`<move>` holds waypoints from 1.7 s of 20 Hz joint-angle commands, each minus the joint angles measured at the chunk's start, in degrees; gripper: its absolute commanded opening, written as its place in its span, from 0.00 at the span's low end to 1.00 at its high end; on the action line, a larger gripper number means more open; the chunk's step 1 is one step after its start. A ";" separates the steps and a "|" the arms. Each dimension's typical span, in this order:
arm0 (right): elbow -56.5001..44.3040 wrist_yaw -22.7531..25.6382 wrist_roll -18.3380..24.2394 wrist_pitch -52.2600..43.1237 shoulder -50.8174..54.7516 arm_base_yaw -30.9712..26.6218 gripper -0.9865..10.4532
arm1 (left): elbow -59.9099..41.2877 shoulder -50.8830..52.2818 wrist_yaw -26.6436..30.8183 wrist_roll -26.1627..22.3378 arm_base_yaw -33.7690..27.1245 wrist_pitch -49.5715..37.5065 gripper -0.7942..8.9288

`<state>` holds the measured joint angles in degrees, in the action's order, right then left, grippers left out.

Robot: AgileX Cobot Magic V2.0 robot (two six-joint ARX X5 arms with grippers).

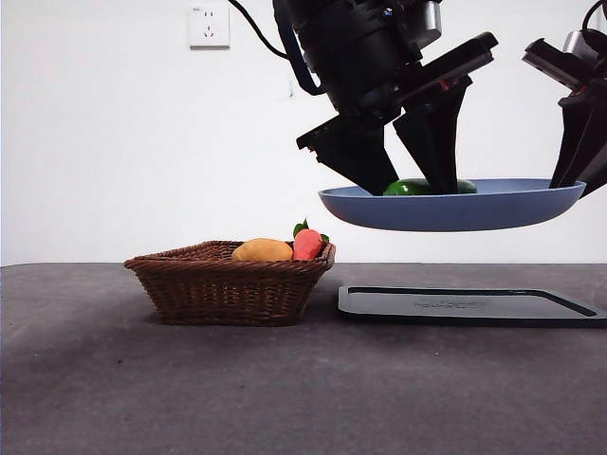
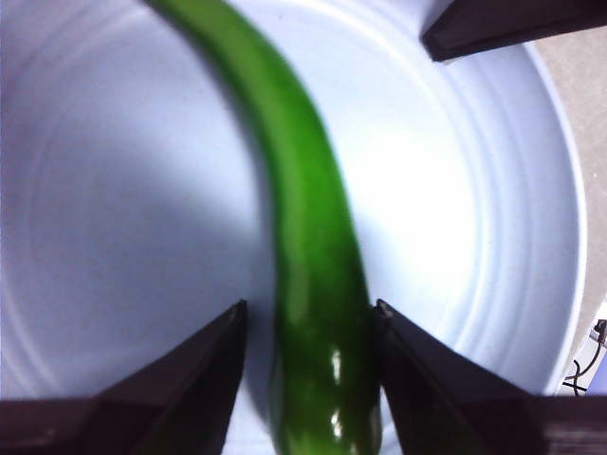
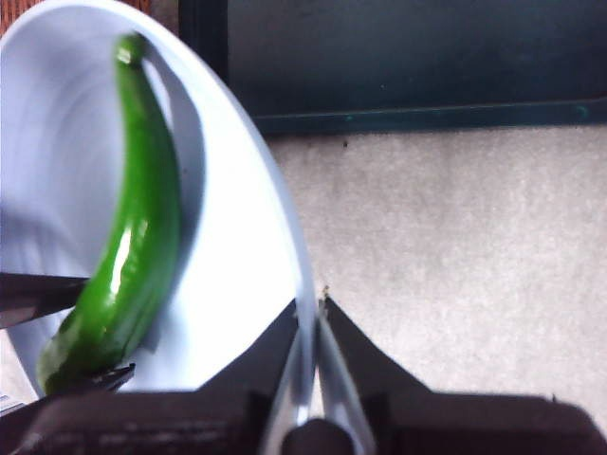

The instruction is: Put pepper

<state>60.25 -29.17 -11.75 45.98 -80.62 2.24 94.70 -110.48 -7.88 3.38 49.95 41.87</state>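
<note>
The pepper, glossy dark green and long, lies in a pale blue plate that hangs in the air above the table. My left gripper reaches down into the plate, open, one jaw on each side of the pepper with a small gap on one side. My right gripper is shut on the plate's right rim and carries it.
A brown wicker basket at centre left holds an orange-yellow fruit and a small red item with green leaves. A dark flat tray lies on the grey table below the plate.
</note>
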 commanded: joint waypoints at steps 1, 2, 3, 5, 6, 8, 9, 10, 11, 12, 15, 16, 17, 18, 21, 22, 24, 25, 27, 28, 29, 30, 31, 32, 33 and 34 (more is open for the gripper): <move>1.05 -0.76 -1.75 -0.13 -0.44 0.13 0.09 | 0.98 -0.74 -0.04 -0.63 0.70 0.13 0.34; 1.05 -0.63 -2.05 0.07 -0.44 0.13 0.09 | 0.98 -0.15 -0.04 -0.66 0.70 0.11 0.34; 1.05 -0.48 -2.73 0.13 -0.44 0.13 0.09 | 0.98 0.61 -0.04 -0.68 0.70 0.13 0.34; 1.05 -0.46 -4.11 0.17 -0.44 0.13 0.09 | 1.01 2.82 0.07 -0.70 0.70 -0.11 0.34; 1.05 -0.44 -4.87 0.17 -0.44 0.07 0.09 | 1.03 4.26 0.07 -0.81 0.70 -0.26 0.34; 1.05 0.90 -6.25 -0.07 -0.44 0.02 0.09 | 1.03 7.45 0.17 -1.55 0.55 -0.02 0.34; 1.05 2.08 -6.86 -0.44 -0.44 0.00 0.09 | 1.03 9.01 0.22 -1.99 0.52 0.20 0.34; 1.05 3.30 -7.52 -0.98 -0.48 -0.07 0.09 | 1.03 11.19 0.33 -2.01 0.52 0.74 0.34; 1.05 4.04 -8.35 -1.55 -0.55 -0.39 0.09 | 1.03 12.98 0.33 -2.21 0.52 1.27 0.34; 1.09 3.98 -9.31 -2.75 -0.96 -1.03 0.09 | 1.03 15.52 0.37 -2.56 0.42 2.08 0.34; 1.75 4.02 -11.47 -5.31 -3.52 -3.06 0.09 | 1.03 22.62 0.42 -3.45 0.04 4.68 0.34; 2.47 4.02 -11.39 -5.44 -5.16 -3.78 0.09 | 1.03 25.27 0.39 -3.48 -0.26 5.68 0.34; 3.08 4.00 -11.41 -6.32 -6.88 -4.39 0.09 | 1.03 27.76 0.44 -3.54 -0.63 6.40 0.34; 3.74 4.00 -11.52 -7.48 -8.66 -4.76 0.09 | 1.03 30.23 0.50 -3.58 -0.96 7.15 0.34; 6.78 4.00 -11.58 -10.36 -14.95 -5.29 0.09 | 1.03 36.81 3.13 -3.58 -0.98 9.22 0.34; 7.89 3.98 -11.61 -11.26 -17.16 -5.29 0.09 | 1.03 38.73 4.09 -3.56 -0.98 9.86 0.34; 10.16 3.89 -11.61 -12.46 -21.20 -5.29 0.09 | 1.03 41.88 4.90 -3.45 -0.98 11.23 0.34; 11.19 3.89 -11.58 -12.90 -22.91 -5.29 0.09 | 1.03 43.15 4.87 -3.37 -0.96 11.85 0.34; 12.15 3.80 -11.87 -14.64 -25.51 -5.29 0.09 | 1.03 45.18 4.90 -3.19 -0.96 12.90 0.34; 12.24 3.82 -11.87 -15.43 -26.36 -5.29 0.09 | 1.03 45.77 4.87 -2.93 -0.96 13.35 0.34; 12.24 3.80 -11.82 -16.13 -27.15 -5.29 0.09 | 1.03 46.34 4.90 -2.95 -0.96 13.92 0.34; 12.24 3.85 -11.78 -16.57 -27.65 -5.29 0.09 | 1.03 46.58 4.90 -2.93 -0.96 14.14 0.34; 12.22 3.96 -11.78 -17.07 -28.11 -5.29 0.09 | 1.03 46.58 4.87 -2.93 -0.96 14.32 0.34; 12.22 4.02 -11.76 -17.22 -28.28 -5.29 0.09 | 1.03 46.58 4.87 -2.93 -0.96 14.60 0.34; 12.24 4.04 -11.67 -17.22 -28.48 -5.29 0.09 | 1.03 46.56 4.87 -2.93 -0.96 14.91 0.34; 12.22 4.35 -11.54 -17.22 -28.59 -5.29 0.09 | 1.03 46.56 4.87 -2.93 -0.96 14.99 0.34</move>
<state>71.13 -24.71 -23.16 29.50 -107.68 -3.03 94.70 -63.51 -3.14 0.47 48.53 57.25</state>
